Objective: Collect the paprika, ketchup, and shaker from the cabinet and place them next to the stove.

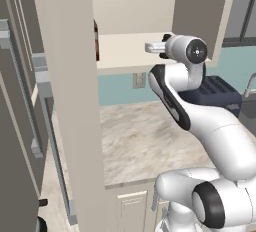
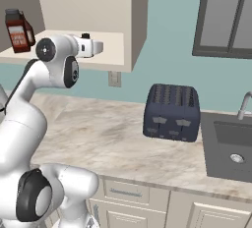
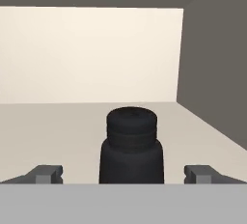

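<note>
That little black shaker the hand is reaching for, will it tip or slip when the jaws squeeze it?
The shaker looks stubby, standing upright on the flat cabinet shelf, so it seems unlikely to tip. Its sides look straight and rigid, so the open gripper, a jaw on either side, should grip firmly. Being so small, it is probably light; a careless nudge might slide it.

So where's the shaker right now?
The shaker stands upright on the cabinet shelf, right in front of the gripper, centred between its open jaws in the hand view.
</note>
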Controlling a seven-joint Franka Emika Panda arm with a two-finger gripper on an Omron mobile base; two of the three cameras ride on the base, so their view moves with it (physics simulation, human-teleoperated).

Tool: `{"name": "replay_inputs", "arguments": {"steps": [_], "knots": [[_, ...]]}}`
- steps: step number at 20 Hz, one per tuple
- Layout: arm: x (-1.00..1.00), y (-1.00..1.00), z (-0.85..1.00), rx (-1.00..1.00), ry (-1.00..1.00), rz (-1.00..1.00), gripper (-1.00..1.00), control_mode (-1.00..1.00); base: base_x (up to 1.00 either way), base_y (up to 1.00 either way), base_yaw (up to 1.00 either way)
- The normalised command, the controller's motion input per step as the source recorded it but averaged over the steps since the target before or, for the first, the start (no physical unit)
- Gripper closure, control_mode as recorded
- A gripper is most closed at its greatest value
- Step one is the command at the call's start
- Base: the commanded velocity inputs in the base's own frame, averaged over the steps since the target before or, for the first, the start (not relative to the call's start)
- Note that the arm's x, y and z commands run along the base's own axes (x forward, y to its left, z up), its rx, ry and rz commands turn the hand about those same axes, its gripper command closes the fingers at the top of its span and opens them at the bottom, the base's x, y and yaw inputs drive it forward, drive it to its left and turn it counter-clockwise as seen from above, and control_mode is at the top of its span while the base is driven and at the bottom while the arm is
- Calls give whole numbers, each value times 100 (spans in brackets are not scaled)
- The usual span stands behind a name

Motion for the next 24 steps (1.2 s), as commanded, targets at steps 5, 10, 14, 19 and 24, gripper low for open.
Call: {"name": "replay_inputs", "arguments": {"steps": [5,10,14,19,24], "knots": [[18,0,0,0,0,0,-100,-100,0,0,0],[15,0,-1,0,0,0,100,-100,0,0,0],[11,0,0,0,0,0,100,-100,0,0,0],[0,0,0,0,0,0,100,-100,0,0,0],[0,0,0,0,0,0,100,-100,0,0,0]]}}
